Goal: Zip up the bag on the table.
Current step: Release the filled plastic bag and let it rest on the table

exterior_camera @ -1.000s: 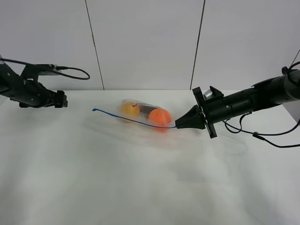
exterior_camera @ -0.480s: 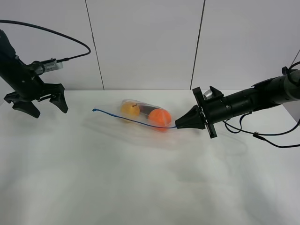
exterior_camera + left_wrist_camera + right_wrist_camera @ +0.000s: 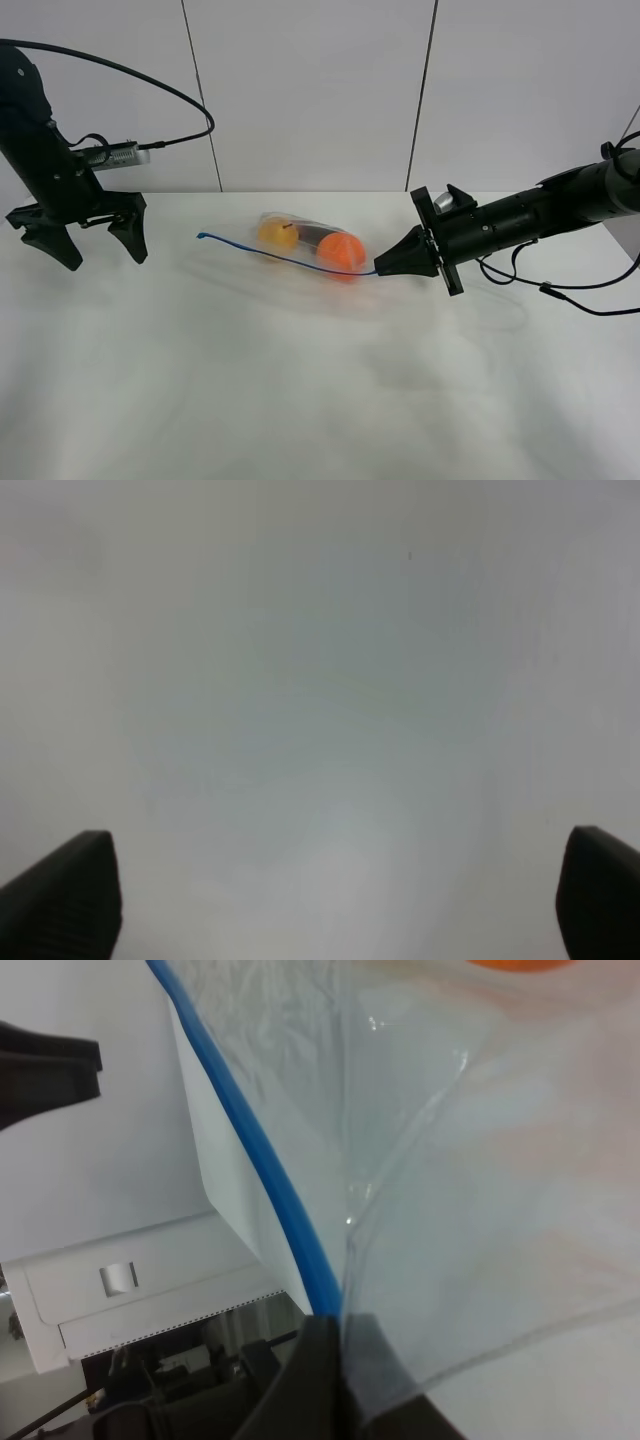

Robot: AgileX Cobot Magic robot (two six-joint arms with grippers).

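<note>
The clear crinkly bag (image 3: 300,248) lies at the middle of the white table (image 3: 300,400), with a yellow fruit (image 3: 277,234) and an orange fruit (image 3: 340,251) inside. Its thin blue zipper strip (image 3: 280,256) runs from the left end to my right gripper (image 3: 379,268), which is shut on the strip's right end. The right wrist view shows the strip (image 3: 260,1160) and clear plastic (image 3: 450,1160) pinched between the fingers (image 3: 315,1380). My left gripper (image 3: 90,245) is open, pointing down over the table's far left, well apart from the bag. The left wrist view shows only its fingertips (image 3: 60,890) over bare table.
A grey panelled wall (image 3: 310,90) stands behind the table. Black cables (image 3: 560,290) trail from the right arm onto the table at the right.
My left arm has swung up and turned its open gripper downward over the table's left end. The right gripper and the bag have not moved.
</note>
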